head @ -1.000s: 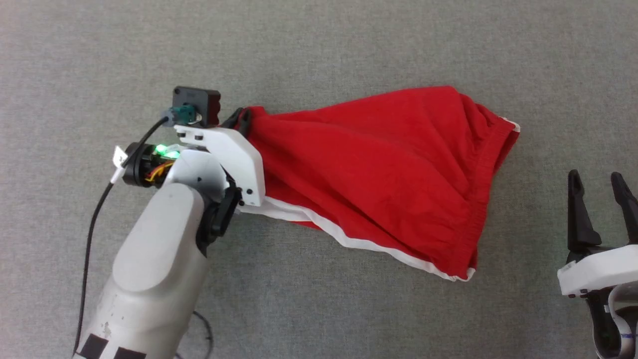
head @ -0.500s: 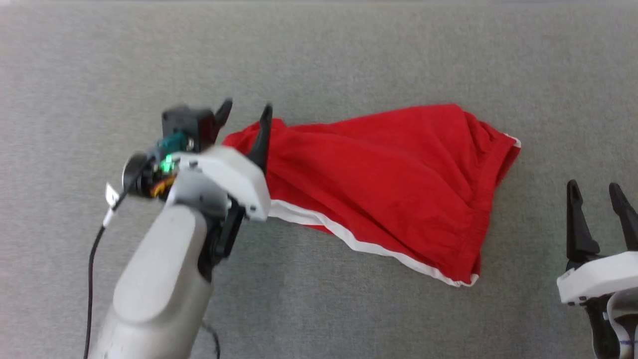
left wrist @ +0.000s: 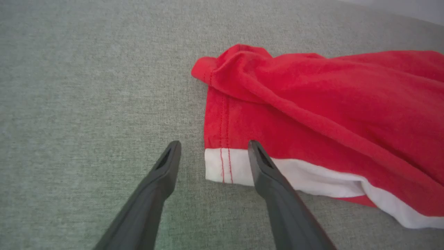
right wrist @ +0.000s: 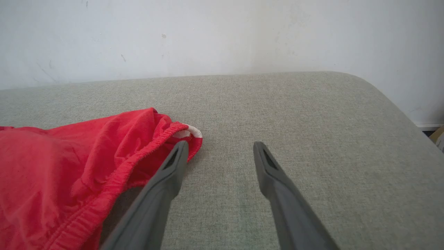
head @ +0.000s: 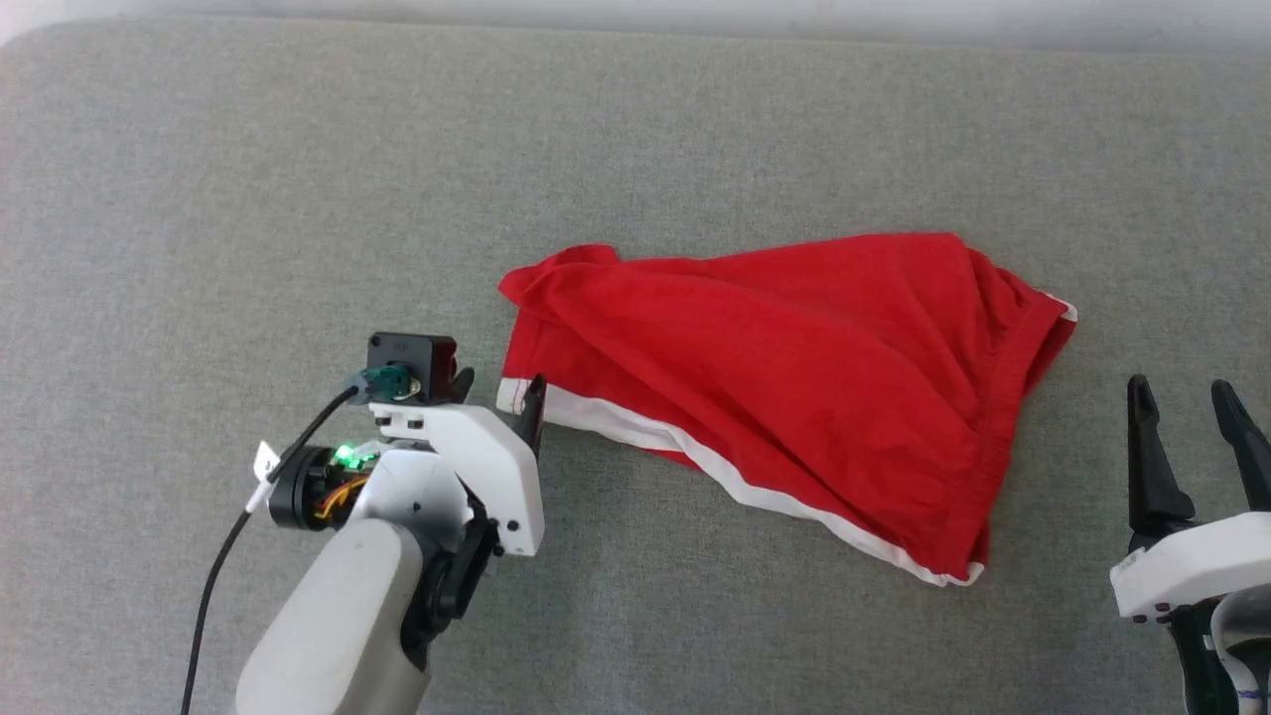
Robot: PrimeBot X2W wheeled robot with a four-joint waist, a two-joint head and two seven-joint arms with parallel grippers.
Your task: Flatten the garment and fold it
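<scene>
Left pincer (head: 500,382) (left wrist: 214,144) stands open and holds nothing, low over the grey bench (head: 298,199). The white hem (head: 635,432) (left wrist: 312,182) corner of the red shorts (head: 794,367) (left wrist: 329,104) lies just ahead of it, between its two fingertips. In its wrist view its right finger overlaps the hem, though I cannot tell whether they touch. From that corner the shorts run away to this pincer's right, long axis lying across the bench from one pincer toward the other. The leg end points at the left pincer and the gathered waistband (head: 1013,397) at the right one. The hem trim follows the near edge, slanting toward the robot as it goes right. A loose red fold lies over the top layer beyond the left fingertips, and the cloth is creased, not flat. Right pincer (head: 1179,387) (right wrist: 221,144) is also open and empty, fingers pointing away from the robot. The waistband (right wrist: 114,180) end of the shorts (right wrist: 52,166) lies just to the left of its left finger, with bare bench between and ahead of the fingers.
</scene>
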